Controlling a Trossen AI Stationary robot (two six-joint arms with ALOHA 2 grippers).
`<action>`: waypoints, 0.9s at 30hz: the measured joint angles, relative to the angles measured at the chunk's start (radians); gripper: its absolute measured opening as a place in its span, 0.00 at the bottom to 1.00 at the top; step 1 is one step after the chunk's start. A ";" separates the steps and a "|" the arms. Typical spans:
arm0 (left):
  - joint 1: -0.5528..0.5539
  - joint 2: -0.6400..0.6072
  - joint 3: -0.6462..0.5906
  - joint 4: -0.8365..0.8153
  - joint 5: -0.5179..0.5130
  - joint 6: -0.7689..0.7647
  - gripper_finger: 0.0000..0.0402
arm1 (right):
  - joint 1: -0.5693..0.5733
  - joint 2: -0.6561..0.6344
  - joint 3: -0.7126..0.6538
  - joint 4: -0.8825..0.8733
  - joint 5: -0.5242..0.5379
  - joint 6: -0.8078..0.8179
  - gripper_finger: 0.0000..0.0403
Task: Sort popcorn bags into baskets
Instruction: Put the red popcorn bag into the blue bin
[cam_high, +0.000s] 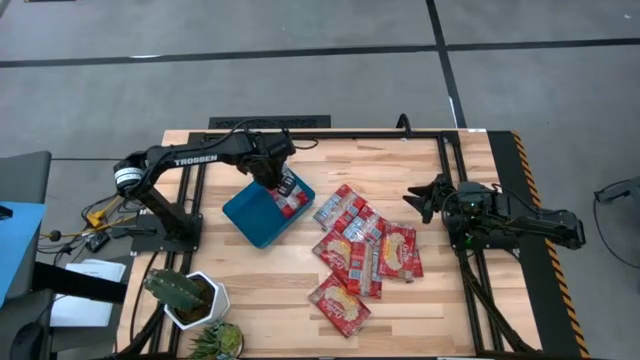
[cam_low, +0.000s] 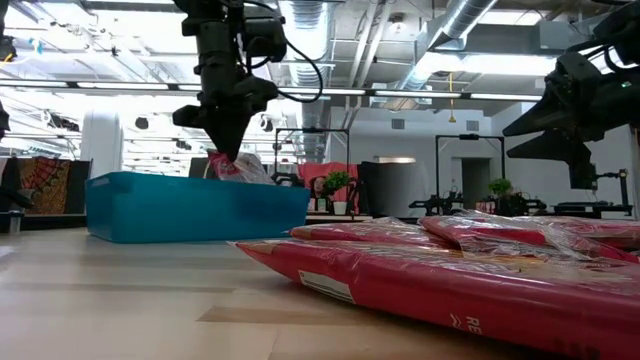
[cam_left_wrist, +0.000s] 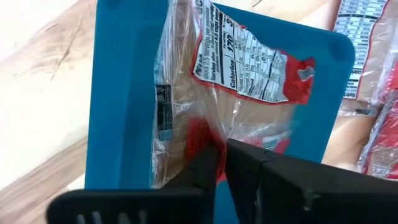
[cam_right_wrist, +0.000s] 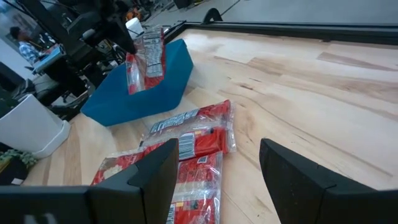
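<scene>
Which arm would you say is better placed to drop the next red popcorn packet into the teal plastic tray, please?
Left. Its gripper already pinches a red popcorn packet above the teal plastic tray. The right gripper waits open and empty at the table's far side.

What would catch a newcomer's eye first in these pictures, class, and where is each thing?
First, the left gripper holds a popcorn bag upright over the teal tray, its fingers pinching the bag's edge. Next, a heap of red popcorn bags sprawls on the wooden table between the tray and the right arm. The right gripper waits beside that heap, its fingers spread apart.
</scene>
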 joint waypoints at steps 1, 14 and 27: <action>0.000 0.000 0.000 0.000 0.002 -0.004 0.08 | 0.000 0.000 0.000 0.000 0.000 0.000 0.62; 0.003 0.000 0.072 0.029 0.111 0.039 0.55 | 0.000 0.000 0.000 0.000 0.001 -0.017 0.62; -0.349 0.024 0.149 0.457 -0.077 0.461 0.58 | 0.000 0.000 0.000 0.000 0.001 -0.021 0.62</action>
